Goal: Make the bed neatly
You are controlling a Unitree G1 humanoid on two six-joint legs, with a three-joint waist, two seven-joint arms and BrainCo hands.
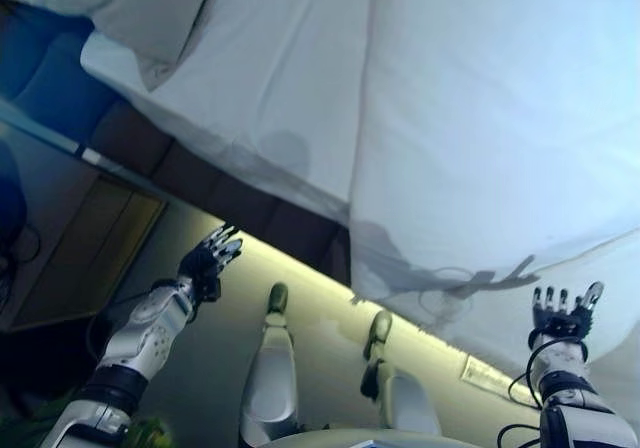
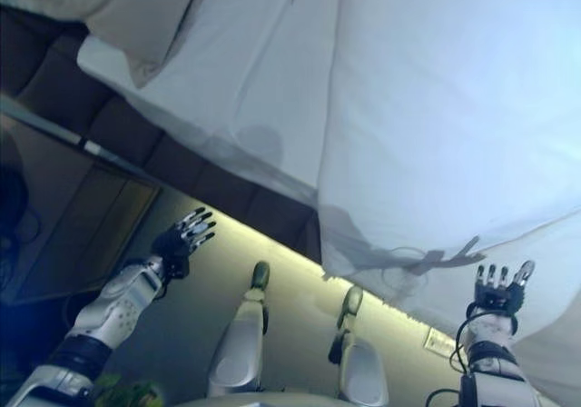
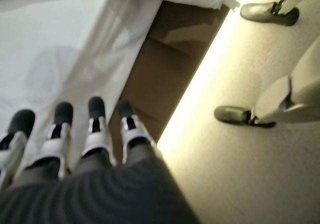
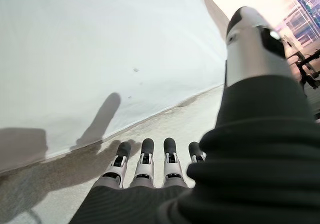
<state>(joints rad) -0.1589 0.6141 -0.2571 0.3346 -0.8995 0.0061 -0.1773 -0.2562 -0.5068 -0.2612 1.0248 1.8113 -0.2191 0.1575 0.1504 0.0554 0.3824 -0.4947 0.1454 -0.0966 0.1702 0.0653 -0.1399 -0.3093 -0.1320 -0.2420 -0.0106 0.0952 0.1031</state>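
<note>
A bed with a white sheet [image 1: 270,78] and a white duvet [image 1: 490,118] fills the upper part of the eye views. The duvet hangs over the bed's near side on the right. A white pillow [image 1: 130,8] lies at the upper left. My left hand [image 1: 208,260] is held open over the floor beside the brown bed base [image 1: 215,193], touching nothing. My right hand [image 1: 562,313] is open with straight fingers [image 4: 145,161] just below the hanging duvet edge [image 4: 115,129], holding nothing.
A lit strip [image 1: 300,268] runs along the foot of the bed base above the pale carpet [image 3: 240,174]. A wooden nightstand [image 1: 85,248] stands at the left next to a dark brown headboard [image 1: 45,78].
</note>
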